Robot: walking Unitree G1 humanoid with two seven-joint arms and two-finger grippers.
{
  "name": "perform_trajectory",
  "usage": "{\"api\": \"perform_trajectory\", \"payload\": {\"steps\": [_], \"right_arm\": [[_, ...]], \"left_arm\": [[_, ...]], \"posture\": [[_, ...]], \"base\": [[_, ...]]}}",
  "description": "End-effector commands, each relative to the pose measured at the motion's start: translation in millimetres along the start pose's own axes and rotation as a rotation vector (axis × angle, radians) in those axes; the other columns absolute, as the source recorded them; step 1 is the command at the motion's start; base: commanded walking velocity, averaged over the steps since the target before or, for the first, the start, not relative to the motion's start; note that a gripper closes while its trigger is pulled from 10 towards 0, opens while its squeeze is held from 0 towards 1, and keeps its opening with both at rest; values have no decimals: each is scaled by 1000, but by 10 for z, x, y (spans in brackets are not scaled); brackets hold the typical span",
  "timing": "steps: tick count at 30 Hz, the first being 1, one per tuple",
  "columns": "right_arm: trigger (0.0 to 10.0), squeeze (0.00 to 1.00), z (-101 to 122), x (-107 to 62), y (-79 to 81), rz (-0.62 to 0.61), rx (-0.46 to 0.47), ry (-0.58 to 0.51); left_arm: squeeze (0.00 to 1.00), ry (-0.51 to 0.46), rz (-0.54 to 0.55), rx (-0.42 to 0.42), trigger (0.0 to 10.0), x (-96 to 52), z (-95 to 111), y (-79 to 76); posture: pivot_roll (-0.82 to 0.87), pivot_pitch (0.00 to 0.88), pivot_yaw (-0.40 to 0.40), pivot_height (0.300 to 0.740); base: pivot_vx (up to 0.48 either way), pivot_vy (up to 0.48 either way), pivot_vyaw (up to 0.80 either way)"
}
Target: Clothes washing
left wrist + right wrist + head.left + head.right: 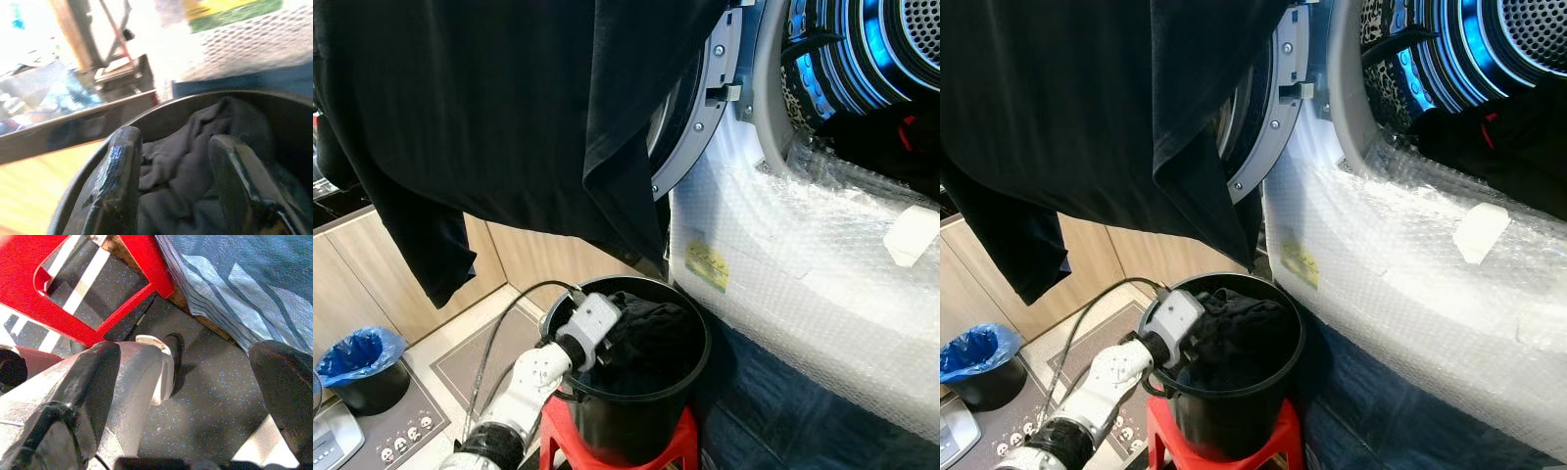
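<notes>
Head stereo pair is aimed forward-down; black bucket (636, 392) at 6 o'clock is shared with the close left wrist view.

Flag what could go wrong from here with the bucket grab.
1. Black bucket sits on a small red stool; pulling clothes with the left gripper, jaws open, may tip it.
2. The cable by the left arm could snag.
3. The hanging dark garment blocks part of the head view.
</notes>
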State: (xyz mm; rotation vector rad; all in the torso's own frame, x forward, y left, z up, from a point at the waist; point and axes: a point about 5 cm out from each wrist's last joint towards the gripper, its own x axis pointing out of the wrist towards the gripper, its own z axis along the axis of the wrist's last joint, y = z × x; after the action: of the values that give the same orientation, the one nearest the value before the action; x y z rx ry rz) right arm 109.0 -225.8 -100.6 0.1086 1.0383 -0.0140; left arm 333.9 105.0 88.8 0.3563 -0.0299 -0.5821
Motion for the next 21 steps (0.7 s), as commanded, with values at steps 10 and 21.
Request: {"api": "perform_trajectory", "payload": {"steps": [10, 21], "right_arm": [[10000, 0, -218, -21, 106, 16, 22, 75], [10000, 0, -378, -73, 80, -3, 15, 133]], "left_arm": [[0, 75, 87, -54, 10000, -19, -145, 22], [0, 171, 102, -159, 10000, -18, -272, -16]], "posture": [[-156, 0, 59, 740], [-148, 0, 51, 740]], "base": [[0, 0, 0], [0, 0, 0]]}}
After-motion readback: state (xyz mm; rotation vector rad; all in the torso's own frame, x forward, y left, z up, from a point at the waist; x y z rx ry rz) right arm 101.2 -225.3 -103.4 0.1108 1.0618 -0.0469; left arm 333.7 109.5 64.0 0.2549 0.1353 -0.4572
